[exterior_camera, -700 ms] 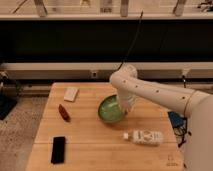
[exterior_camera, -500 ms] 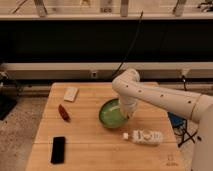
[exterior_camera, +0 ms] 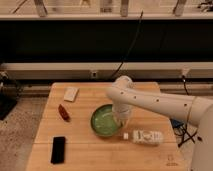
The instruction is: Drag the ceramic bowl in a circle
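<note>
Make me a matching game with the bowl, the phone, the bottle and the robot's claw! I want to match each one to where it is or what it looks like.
Things:
1. bowl
2. phone
3. bottle
4. claw

Clues:
A. lying on its side, in front of the bowl and to its right
B. reaching down at the bowl's right rim
C. green, near the middle of the table
D. black, near the table's front left corner

Right pairs: 1-C, 2-D, 3-A, 4-B.
</note>
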You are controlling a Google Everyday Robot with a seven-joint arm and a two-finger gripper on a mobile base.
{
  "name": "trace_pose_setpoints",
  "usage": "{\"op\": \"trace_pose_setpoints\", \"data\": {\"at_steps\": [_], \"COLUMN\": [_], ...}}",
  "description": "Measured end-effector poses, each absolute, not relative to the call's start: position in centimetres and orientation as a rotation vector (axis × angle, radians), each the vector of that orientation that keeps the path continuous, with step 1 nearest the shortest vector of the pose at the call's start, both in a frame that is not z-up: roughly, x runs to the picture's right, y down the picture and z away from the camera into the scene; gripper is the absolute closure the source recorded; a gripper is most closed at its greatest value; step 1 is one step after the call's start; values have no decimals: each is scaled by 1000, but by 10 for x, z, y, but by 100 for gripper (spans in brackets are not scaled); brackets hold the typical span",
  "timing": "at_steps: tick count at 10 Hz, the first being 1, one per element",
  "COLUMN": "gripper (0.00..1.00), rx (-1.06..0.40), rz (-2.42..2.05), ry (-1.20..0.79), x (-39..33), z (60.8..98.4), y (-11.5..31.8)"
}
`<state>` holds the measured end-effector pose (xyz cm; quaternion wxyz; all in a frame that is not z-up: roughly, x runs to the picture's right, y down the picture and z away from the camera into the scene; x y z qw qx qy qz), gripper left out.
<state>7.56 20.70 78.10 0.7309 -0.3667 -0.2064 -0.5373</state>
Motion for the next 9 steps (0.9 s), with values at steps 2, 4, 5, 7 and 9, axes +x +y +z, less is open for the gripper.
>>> {"op": "trace_pose_setpoints", "data": {"at_steps": [2,4,5,7,9], "gripper": [100,100,100,100,100], "rx": [-795,-782,-780,-772,-764], "rz": [-1221,-1257,-1266,-1271,-1254], "ry": [-487,-513,-521,-519,-513], "x": [47,19,9,0,-7], "z": [784,792,796,806,819], "y": [208,206,203,194,177]}}
